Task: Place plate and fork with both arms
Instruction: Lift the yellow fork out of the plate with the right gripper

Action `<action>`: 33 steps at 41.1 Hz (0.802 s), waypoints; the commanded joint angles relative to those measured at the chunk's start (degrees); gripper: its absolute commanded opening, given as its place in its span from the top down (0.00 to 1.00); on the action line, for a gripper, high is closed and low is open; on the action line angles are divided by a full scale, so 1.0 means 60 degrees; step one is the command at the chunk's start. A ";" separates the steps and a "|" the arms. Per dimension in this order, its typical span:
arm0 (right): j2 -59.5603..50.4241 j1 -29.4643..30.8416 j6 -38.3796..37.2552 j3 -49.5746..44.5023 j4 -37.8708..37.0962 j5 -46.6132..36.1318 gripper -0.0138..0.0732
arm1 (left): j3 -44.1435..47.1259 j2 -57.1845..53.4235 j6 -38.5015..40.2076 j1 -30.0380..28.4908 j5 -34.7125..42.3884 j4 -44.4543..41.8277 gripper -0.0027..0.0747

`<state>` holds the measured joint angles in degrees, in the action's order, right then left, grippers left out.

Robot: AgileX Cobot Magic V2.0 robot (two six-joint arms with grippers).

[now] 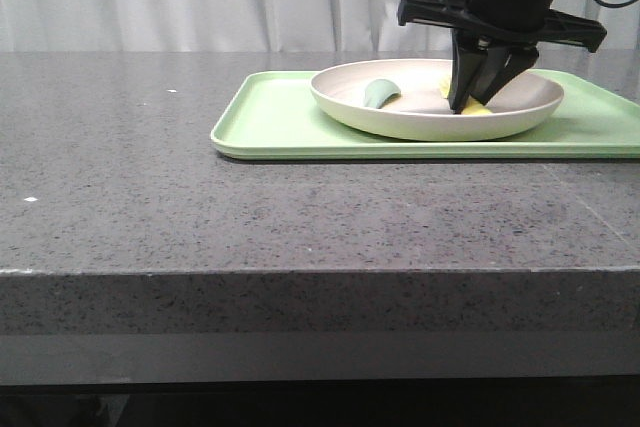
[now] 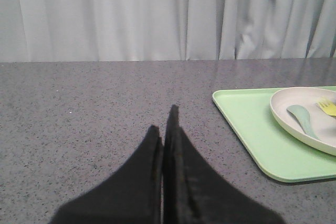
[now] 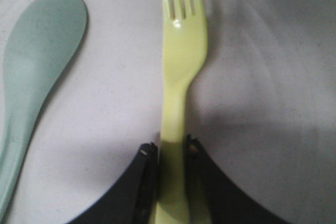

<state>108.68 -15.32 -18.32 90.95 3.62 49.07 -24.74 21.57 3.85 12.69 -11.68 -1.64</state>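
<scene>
The cream plate [image 1: 430, 125] sits on a light green tray [image 1: 270, 117] at the back right. The pale yellow fork [image 3: 184, 51] lies in the plate [image 3: 262, 77], tines pointing away from the fingers. My right gripper [image 3: 172, 148] reaches down into the plate [image 1: 462, 105] and is shut on the fork's handle, one finger on each side. My left gripper [image 2: 165, 116] is shut and empty over the bare counter, well left of the tray [image 2: 247, 124]; it does not show in the front view. From there the plate [image 2: 294, 98] and fork [image 2: 328, 107] show at far right.
A grey-green spoon [image 3: 42, 51] lies in the plate beside the fork, also in the front view [image 1: 380, 93]. The dark speckled counter [image 1: 150, 177] runs left of the tray. A white curtain hangs behind the table.
</scene>
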 commanded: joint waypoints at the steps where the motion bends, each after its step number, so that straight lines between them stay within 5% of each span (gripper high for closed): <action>1: -0.0552 0.0048 0.0037 0.0328 -0.0057 -0.0263 0.86 | -0.0282 0.0049 0.0075 -0.0033 0.0853 -0.0018 0.99; 23: -0.1445 0.0217 0.0037 0.0644 -0.0163 -0.0277 0.86 | -0.0282 0.0049 0.0075 -0.0033 0.0853 -0.0018 0.99; 33: -0.1458 0.0791 0.0088 0.1487 -0.1657 0.1034 0.86 | -0.0282 0.0049 0.0075 -0.0033 0.0853 -0.0018 0.99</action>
<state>103.47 -12.08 -18.32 97.02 -1.67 54.37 -24.74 21.57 3.85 12.69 -11.68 -1.64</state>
